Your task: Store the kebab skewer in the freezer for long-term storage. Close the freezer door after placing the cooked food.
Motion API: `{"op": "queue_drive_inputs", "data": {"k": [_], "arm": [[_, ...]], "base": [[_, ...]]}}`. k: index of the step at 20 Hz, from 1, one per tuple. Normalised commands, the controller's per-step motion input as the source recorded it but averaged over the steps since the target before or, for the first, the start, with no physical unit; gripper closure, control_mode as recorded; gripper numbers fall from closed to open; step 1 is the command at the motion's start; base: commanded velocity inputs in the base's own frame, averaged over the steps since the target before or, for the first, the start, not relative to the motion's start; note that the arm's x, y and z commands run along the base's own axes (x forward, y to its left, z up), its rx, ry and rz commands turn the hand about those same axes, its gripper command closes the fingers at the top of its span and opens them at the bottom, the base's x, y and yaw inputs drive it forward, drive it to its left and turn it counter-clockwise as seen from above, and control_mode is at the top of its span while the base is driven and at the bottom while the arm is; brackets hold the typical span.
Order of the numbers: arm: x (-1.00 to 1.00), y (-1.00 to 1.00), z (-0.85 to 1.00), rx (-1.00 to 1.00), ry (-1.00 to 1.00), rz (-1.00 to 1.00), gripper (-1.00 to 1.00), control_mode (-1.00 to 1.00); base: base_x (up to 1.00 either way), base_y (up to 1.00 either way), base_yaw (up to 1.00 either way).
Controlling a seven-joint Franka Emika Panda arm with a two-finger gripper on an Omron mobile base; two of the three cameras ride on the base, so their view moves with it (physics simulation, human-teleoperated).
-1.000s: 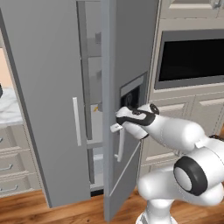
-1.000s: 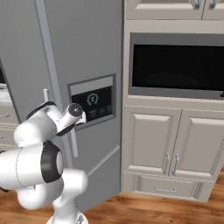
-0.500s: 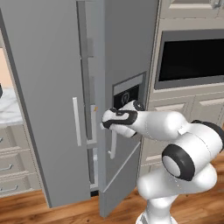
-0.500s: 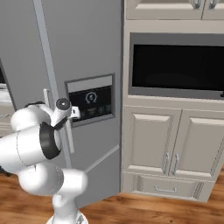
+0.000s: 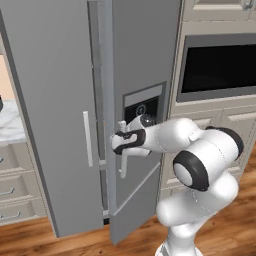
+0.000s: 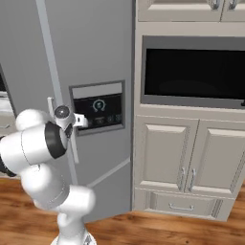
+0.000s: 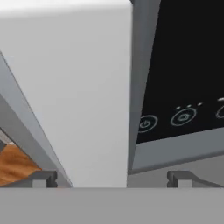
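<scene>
The freezer door (image 5: 145, 65), grey with a dark dispenser recess (image 5: 144, 107), stands slightly ajar, with a narrow gap beside the plain grey door (image 5: 50, 100). My gripper (image 5: 120, 143) is open at the door's pale vertical handle (image 5: 123, 162), at about dispenser height. In the hand view the pale handle (image 7: 83, 87) stands close ahead between my spread fingertips (image 7: 43, 178), with the black dispenser panel (image 7: 188, 65) to its right. My gripper (image 7: 111, 179) holds nothing. From the right base view the freezer door (image 6: 91, 43) still stands out at an angle. The kebab skewer is out of view.
A black-windowed wall oven (image 5: 220, 65) sits right of the freezer, above cream cabinet doors (image 6: 191, 158). A pale counter (image 5: 7, 127) with drawers (image 5: 15, 190) lies to the left. The floor (image 6: 143, 229) is wood.
The freezer door has swung further toward shut, narrowing the gap. My hand has travelled left with the handle, staying open.
</scene>
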Motion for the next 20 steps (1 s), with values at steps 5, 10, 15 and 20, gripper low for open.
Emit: {"op": "queue_drive_inputs", "data": {"k": [5,10,15,20], "arm": [[0.46,0.25,0.13,-0.07,0.01,-0.26,-1.00,-1.00],[0.42,0.07,0.41,-0.01,0.12,-0.21,-1.00,-1.00],[0.31,0.04,0.64,0.00,0.21,-0.17,-1.00,-1.00],[0.29,0.00,0.59,0.00,0.20,-0.11,-1.00,-1.00]], "base": [[0.00,0.00,0.00],[0.00,0.00,0.00],[0.00,0.00,0.00],[0.00,0.00,0.00]]}}
